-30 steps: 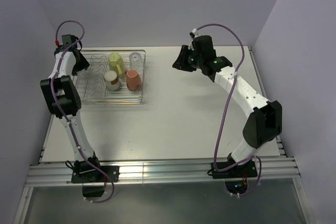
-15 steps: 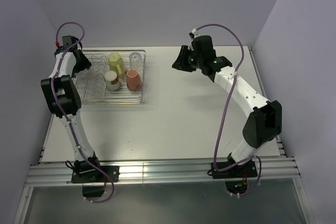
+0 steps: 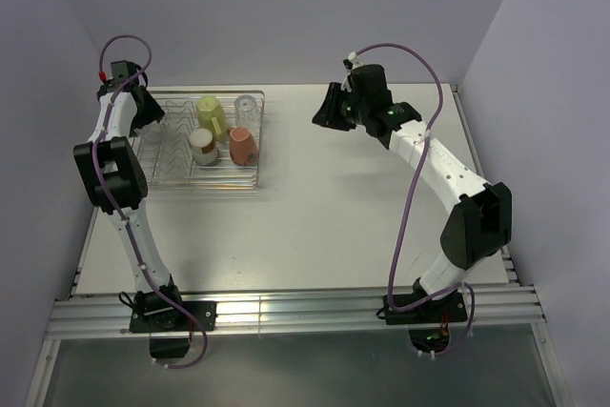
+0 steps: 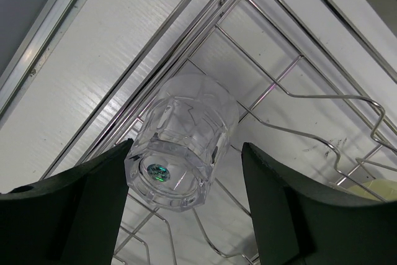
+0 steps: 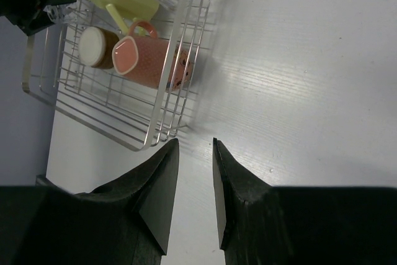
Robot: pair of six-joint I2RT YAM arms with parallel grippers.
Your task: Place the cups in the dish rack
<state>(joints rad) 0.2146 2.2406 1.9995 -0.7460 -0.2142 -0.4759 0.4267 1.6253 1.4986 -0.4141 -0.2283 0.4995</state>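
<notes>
One clear tumbler (image 4: 186,144) lies in the dish rack (image 4: 298,94), frame centre. Your left pincer (image 4: 186,156) just released it, so loading looks complete. Right pincer (image 5: 195,147) sits slightly parted, empty.

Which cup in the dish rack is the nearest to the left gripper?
The clear glass tumbler in the dish rack's corner: it is between the left gripper's jaws. The yellow mug, pink mug, brown cup and second tumbler are farther along the rack.
</notes>
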